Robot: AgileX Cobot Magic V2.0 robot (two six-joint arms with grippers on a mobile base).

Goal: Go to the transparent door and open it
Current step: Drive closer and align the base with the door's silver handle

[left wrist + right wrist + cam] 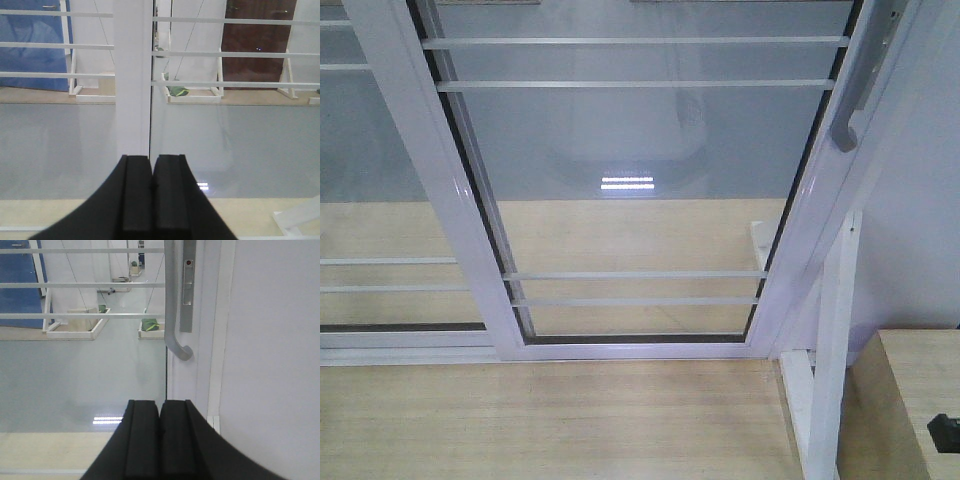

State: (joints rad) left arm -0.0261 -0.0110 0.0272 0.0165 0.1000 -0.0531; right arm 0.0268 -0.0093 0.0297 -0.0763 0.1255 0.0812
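The transparent door fills the front view: clear glass with thin white bars in a glossy white frame. Its long curved grey handle runs along the right stile. In the right wrist view the handle hangs straight above and slightly beyond my right gripper, which is shut on nothing. Its hooked lower end stays apart from the fingertips. My left gripper is also shut and empty. It faces the door's left white stile with barred glass on both sides. Neither gripper shows in the front view.
A similar barred glass panel without a handle stands to the left. A bare white frame post rises at the right, next to a wooden surface carrying a small black part. A white wall lies right of the door. The floor is pale wood.
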